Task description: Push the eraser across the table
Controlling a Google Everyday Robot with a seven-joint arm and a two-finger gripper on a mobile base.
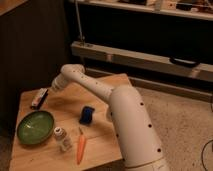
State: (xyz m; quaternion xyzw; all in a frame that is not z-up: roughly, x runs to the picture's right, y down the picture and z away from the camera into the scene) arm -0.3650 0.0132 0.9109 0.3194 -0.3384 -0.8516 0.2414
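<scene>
On the table [107,82] the blue block [86,114] lies near the middle, close against the thick white arm [125,112] that rises from the near right and reaches left over the wood. Nearer the front, a carrot [80,146] lies with its thin tip pointing toward the viewer, and just left of it stands a small bottle [61,138]. The green bowl [35,126] sits at the near left, well apart from the block. None of these lies between the arm's tip and the eraser.

The eraser [39,98] is at the far left edge of the table, beyond the bowl. Its long axis runs from near-left to far-right, roughly along the table's left edge, with the reddish end toward the near left and the pale end toward the far right.

The gripper [51,88] is at the arm's left end, low over the table and just right of the eraser's far end; whether it touches cannot be told. Its fingers are closed together, with nothing seen between them.
</scene>
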